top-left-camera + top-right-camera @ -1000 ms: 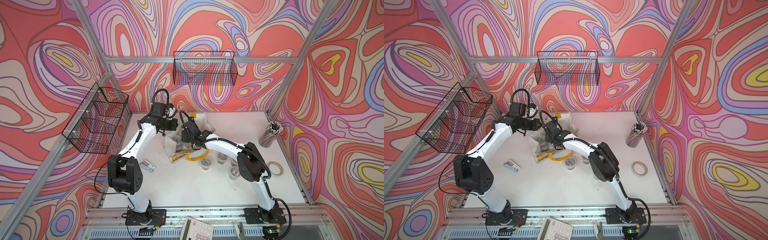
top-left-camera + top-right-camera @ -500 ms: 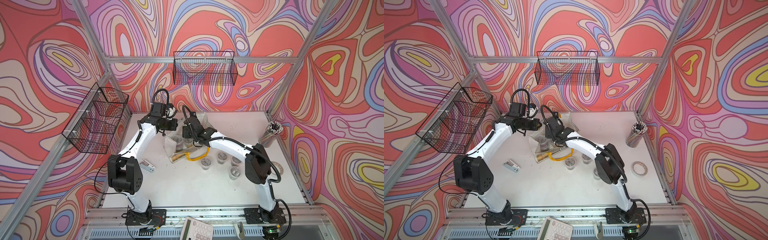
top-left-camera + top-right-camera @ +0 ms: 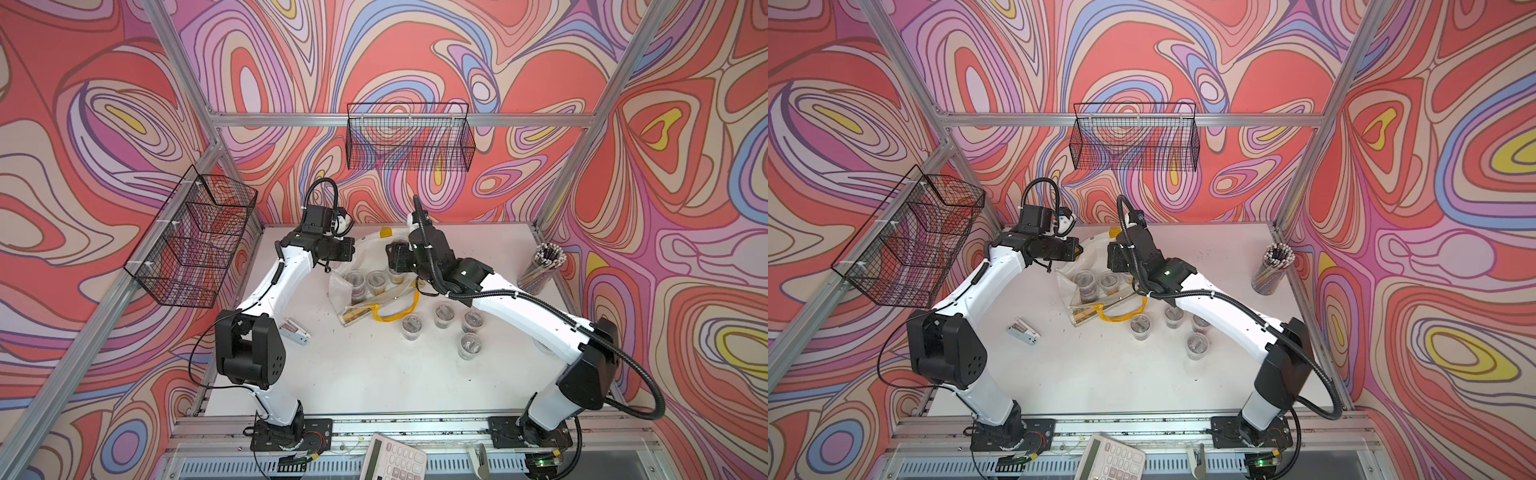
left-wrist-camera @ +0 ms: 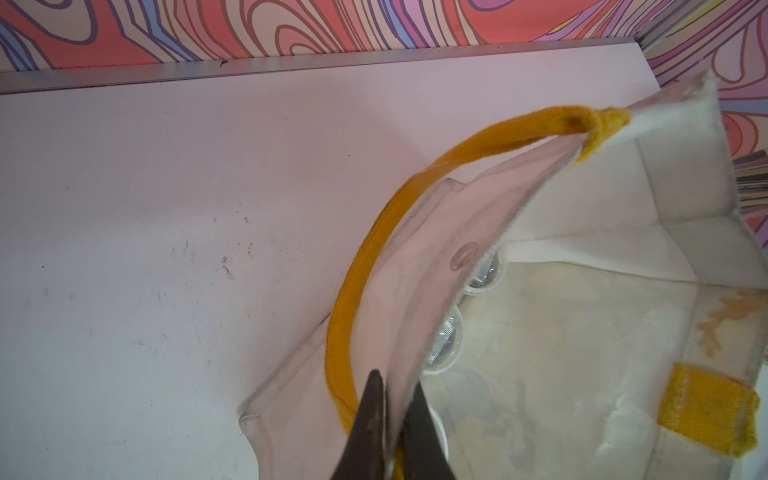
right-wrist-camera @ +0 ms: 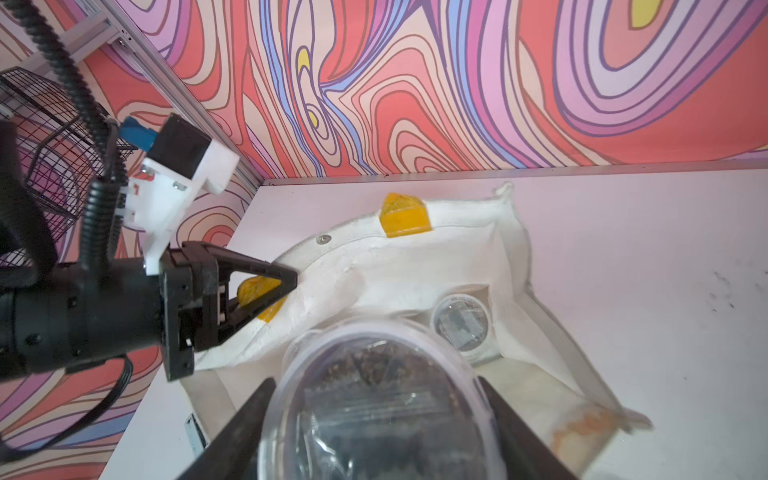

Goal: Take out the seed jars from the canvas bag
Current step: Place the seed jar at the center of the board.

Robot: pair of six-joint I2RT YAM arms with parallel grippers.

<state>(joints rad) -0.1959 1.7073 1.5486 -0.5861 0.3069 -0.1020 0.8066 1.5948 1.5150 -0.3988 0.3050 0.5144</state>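
White tabletop [image 3: 374, 374]: L gripper [image 4: 395, 386] tight on canvas bag [image 5: 415, 257] rim, R gripper [image 5: 374, 381] tight round seed jar [image 5: 374, 419]

The left arm [image 3: 286, 276] is extended forward from its base with the elbow bent. The left gripper [image 4: 397, 380] is pinched tight on the rim of the canvas bag [image 5: 415, 257]. The right arm [image 3: 532, 307] is reached in from the opposite side. Its wrist is turned toward the left gripper, and a seed jar [image 5: 374, 419] is clamped between the jaws of the right gripper [image 5: 374, 390].
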